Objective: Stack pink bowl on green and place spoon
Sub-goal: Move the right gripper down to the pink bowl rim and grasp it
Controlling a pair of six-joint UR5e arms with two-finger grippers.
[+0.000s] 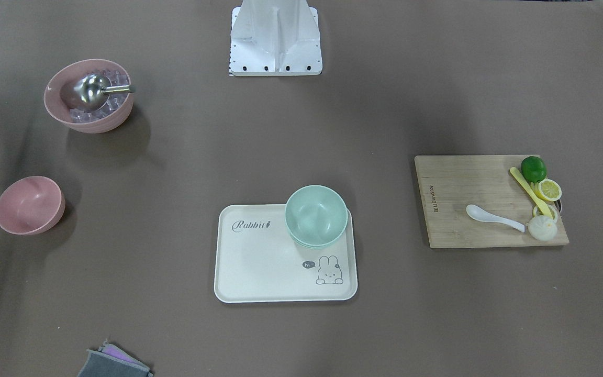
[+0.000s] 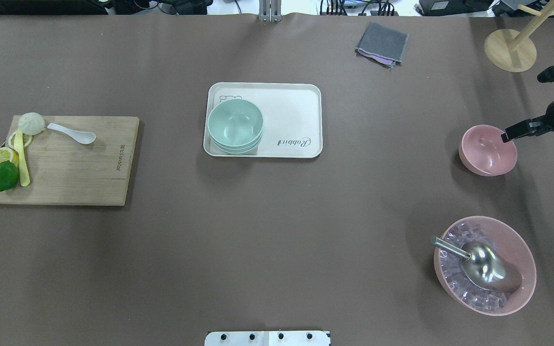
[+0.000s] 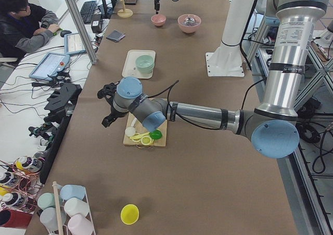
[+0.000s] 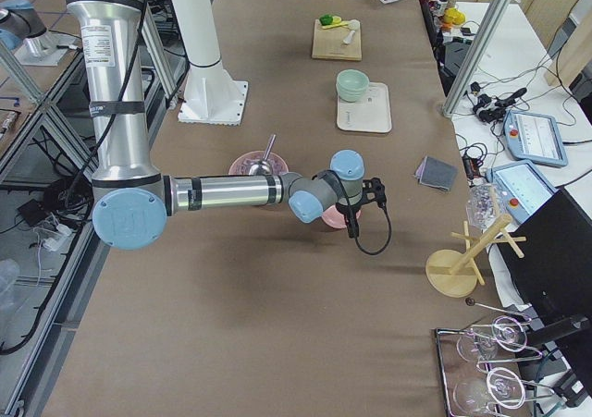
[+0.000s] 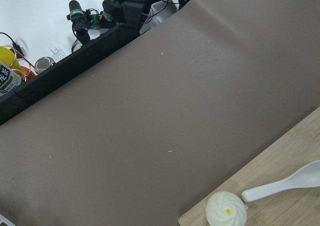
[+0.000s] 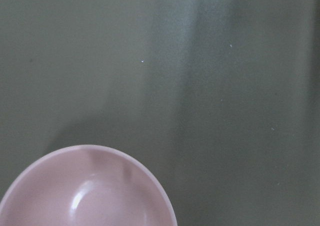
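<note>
My right end effector (image 2: 510, 134) hangs at the right-hand rim of the small pink bowl (image 2: 484, 156), one dark fingertip over the rim's edge. I cannot tell whether it touches the bowl, but my fingers are wide apart, and I see nothing gripped in it. My right wrist camera shows only the bowl's empty hollow low in the view.

The green bowl (image 2: 235, 126) sits well off to this end effector's left, on a cream rabbit tray (image 2: 291, 115) mid-surface (image 2: 277, 240). Nearer, on my base's side, stands a larger pink bowl (image 2: 527, 269) of ice cubes (image 2: 452, 276) with a metal scoop (image 2: 484, 266).

My left end effector (image 3: 106, 115) hovers just off the wooden cutting board (image 2: 80, 168), and I cannot tell its opening. The white spoon (image 5: 285, 183) lies on the board close by, beside a steamed bun (image 5: 226, 211).
</note>
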